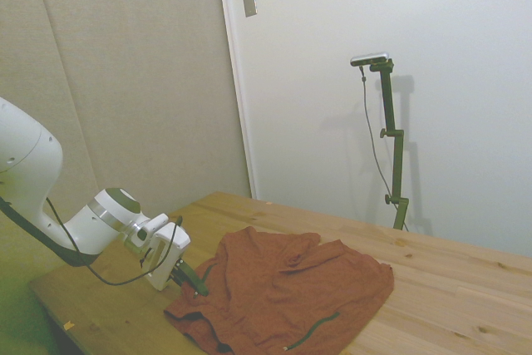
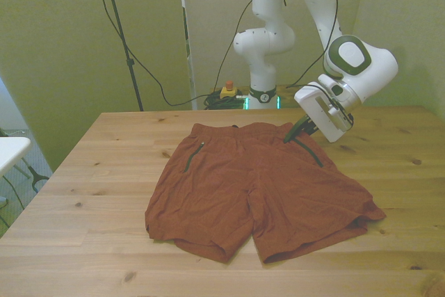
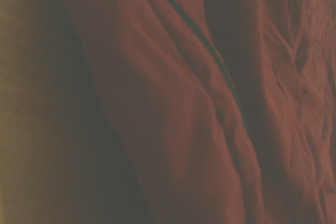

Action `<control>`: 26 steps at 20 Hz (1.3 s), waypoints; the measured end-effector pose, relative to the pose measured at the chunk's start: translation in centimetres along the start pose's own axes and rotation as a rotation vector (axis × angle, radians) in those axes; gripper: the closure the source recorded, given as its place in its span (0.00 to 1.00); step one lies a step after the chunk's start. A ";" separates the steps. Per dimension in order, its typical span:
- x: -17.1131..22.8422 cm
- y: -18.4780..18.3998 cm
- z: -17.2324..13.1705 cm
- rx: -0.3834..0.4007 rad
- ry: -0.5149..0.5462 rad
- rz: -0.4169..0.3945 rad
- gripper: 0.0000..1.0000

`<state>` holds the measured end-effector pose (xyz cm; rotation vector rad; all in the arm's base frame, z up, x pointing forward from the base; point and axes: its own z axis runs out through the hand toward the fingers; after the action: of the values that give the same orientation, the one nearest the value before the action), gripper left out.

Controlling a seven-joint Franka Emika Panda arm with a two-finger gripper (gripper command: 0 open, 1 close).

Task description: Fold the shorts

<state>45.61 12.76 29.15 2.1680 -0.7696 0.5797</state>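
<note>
The rust-orange shorts (image 2: 257, 186) lie spread flat in the middle of the wooden table (image 2: 97, 172), with the waistband toward the far edge and both legs toward the near edge. Thin dark green zip lines run down each hip. My gripper (image 2: 290, 135) is low at the waistband corner on the front view's right, at the cloth's edge. In the side view the gripper (image 1: 198, 286) meets the left edge of the shorts (image 1: 283, 297). The wrist view is filled with blurred folds of the shorts (image 3: 199, 103) and one dark trim line.
Bare table wood surrounds the shorts on all sides, widest on the front view's left. A small yellow box with a red button (image 2: 228, 91) and cables sit behind the far edge. A white object (image 2: 10, 147) pokes in at the front view's left.
</note>
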 end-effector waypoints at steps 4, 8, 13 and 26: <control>1.6 0.7 -0.2 0.008 0.001 0.040 1.00; 6.1 3.3 -1.1 0.045 0.006 0.152 1.00; 10.8 7.4 -0.8 0.073 -0.001 0.271 1.00; 17.3 20.9 10.5 -0.066 -0.130 0.461 1.00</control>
<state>45.46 -12.50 43.65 1.9866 -1.3582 0.6342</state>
